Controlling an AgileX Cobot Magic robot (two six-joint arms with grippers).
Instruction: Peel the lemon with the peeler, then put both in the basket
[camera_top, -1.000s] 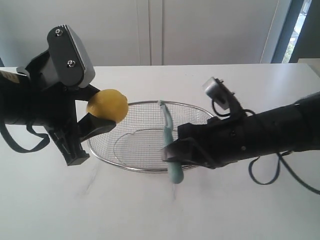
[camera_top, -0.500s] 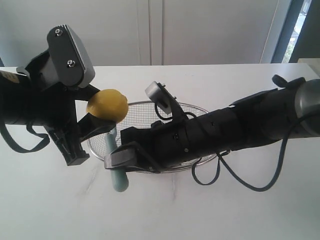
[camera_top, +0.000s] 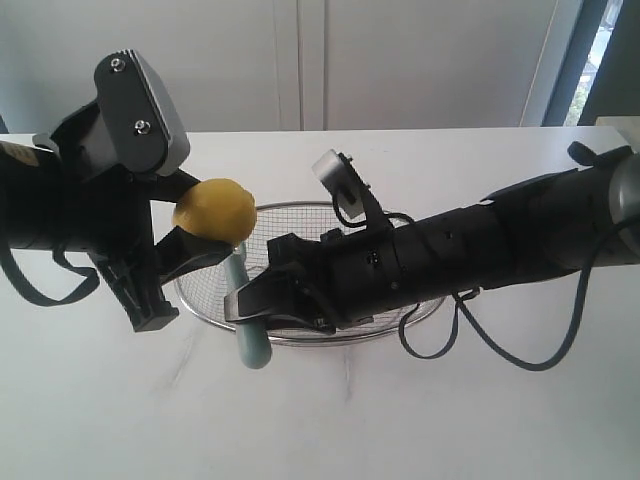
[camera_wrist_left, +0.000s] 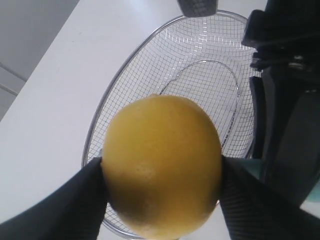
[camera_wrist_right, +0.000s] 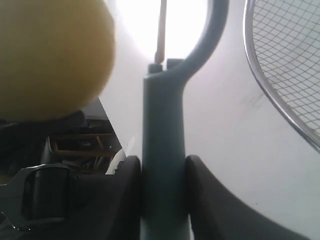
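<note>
White table (camera_top: 450, 420), pale cabinet doors (camera_top: 300, 60) behind, a strip of window (camera_top: 585, 60) at the far right. Obstructions: the right arm (camera_top: 480, 250) lies slantwise across the basket (camera_top: 300, 208) and covers much of its mesh and the far right rim, leaving the near right rim and the left end on show; in the left wrist view the same black arm blocks one side of the basket. Black cables (camera_top: 520, 355) hang in loops from both arms above the table. Count: lemon, one; peeler, one; basket, one; arms, two, each with one gripper; grey camera blocks, two, a large one (camera_top: 140, 100) on the left wrist and a small one (camera_top: 338, 182) on the right arm. Lemon (camera_top: 214, 210) – held in the air at the basket's left end, above its rim, whole yellow skin showing. Left gripper (camera_top: 205, 218) – jaws pinching the lemon from two sides, dark fingers (camera_wrist_left: 75, 200) pressed against its flanks. Peeler (camera_top: 252, 340) – upright, teal handle end down and clear of the table just outside the near rim, head up at the underside of the lemon; the right wrist view shows the hooked head and thin blade (camera_wrist_right: 161, 30) right beside the fruit, though contact cannot be told. Right gripper (camera_top: 258, 305) – jaws clamped on the peeler handle, black pads (camera_wrist_right: 120, 200) tight on both sides. Basket stands on the table between the two arms.
</note>
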